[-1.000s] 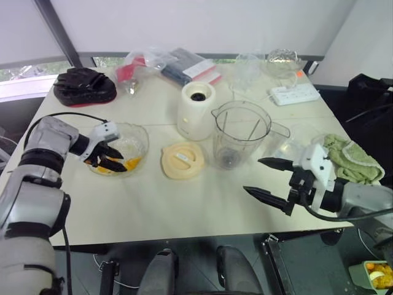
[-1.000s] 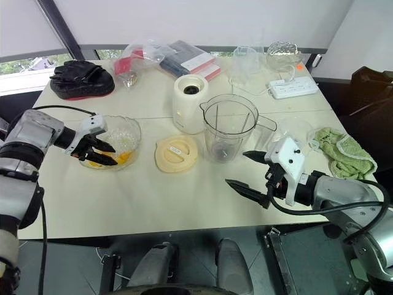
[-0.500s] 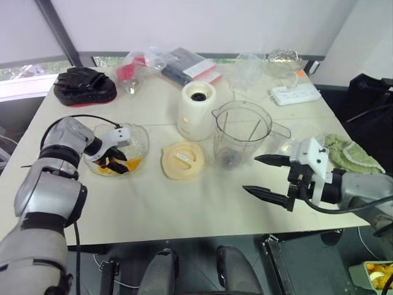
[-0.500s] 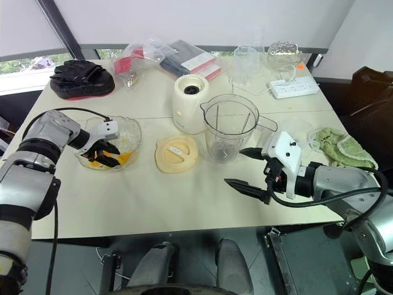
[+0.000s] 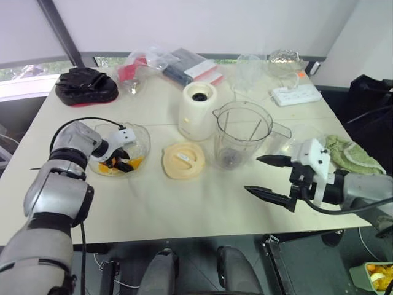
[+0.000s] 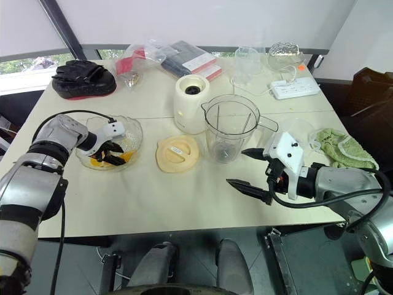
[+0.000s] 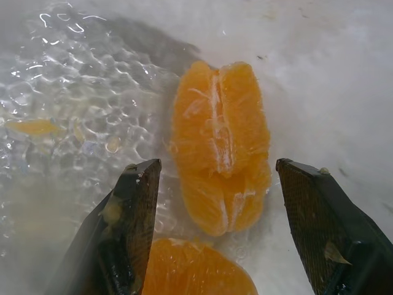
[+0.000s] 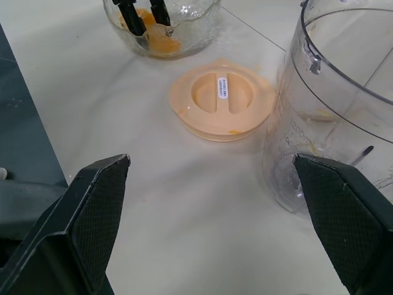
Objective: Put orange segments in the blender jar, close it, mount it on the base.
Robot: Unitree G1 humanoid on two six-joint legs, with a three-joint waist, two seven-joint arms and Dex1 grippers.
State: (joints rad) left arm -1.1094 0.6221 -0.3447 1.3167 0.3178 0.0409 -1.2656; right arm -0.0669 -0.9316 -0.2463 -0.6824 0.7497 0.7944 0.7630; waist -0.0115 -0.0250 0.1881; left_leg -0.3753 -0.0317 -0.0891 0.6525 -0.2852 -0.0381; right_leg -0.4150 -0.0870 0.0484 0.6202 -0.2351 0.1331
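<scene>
Between my left gripper's [image 7: 212, 175] spread, empty fingers lie glossy orange segments [image 7: 221, 144] in the crinkled clear bowl [image 5: 140, 138]; right gripper [image 5: 270, 178] gapes idle beside the empty clear plastic blender jar [image 5: 241, 135]; I judge loading, lidding, mounting all remain.

Table [image 5: 184, 203] holds jar [image 5: 241, 133], base [image 5: 196, 110], lid [image 5: 183, 160], bowl [image 5: 136, 140].

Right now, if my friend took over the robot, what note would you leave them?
Left tool: open, down in the bowl, straddling an orange segment, not gripping yet.
Right tool: open, holding nothing, hovering beside the jar.
Jar looks free of oranges; lid lies on the table; base stands behind it.
Done: nothing loaded.
Left: move segments into jar, put lid on, mount on base.
</scene>
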